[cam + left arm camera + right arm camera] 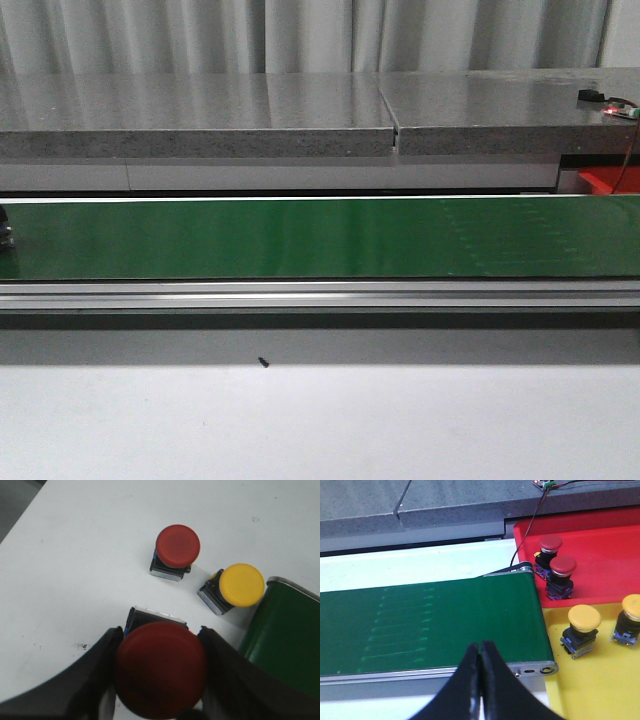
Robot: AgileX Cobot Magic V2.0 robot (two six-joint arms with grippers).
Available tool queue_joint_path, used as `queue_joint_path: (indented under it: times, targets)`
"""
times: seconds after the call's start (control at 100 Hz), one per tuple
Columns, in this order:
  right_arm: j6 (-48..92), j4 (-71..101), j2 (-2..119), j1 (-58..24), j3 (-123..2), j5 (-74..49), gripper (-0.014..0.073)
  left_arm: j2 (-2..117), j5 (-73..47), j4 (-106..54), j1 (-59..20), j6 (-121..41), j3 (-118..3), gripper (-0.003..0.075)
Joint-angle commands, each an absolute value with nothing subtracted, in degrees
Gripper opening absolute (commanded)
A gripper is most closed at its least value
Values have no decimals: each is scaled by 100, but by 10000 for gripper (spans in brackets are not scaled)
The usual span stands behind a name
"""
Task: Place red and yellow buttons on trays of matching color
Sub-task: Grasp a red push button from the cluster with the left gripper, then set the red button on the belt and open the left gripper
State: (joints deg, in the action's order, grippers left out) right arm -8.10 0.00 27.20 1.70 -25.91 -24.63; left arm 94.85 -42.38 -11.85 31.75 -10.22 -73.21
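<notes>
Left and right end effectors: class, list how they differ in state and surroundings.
The left end effector is shut on a red button; the right end effector is shut on nothing. The left hangs over the white table beside two loose buttons; the right hangs over the green belt near the trays. Both have dark fingers.

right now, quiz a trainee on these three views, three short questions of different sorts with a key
1. True or false: the left claw is shut on a yellow button.
2. How many buttons stand on the red tray?
3. Where does the loose yellow button by the left arm stand: A on the green belt, B on the white table beside the belt, C in a tray?

Key: 1 false, it grips a red button. 2 two. 3 B.
</notes>
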Motion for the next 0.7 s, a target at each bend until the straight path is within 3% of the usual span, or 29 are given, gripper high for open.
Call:
queue_joint_path:
  times: [0.0,0.44,0.69]
  targets:
    - [-809,-71,2729,169,-2735,-2011,-67,8963,-3915,-1305,3110,-1051,-7262,157]
    - [-809,-71,2729,169,-2735,-2011,-67,8866,-3993,-1418,2073,-1134,-7083,157]
    - [-809,-71,2729,169,-2735,-2011,-67,9122,-4173,-1418,1923,-1134,-7083,158]
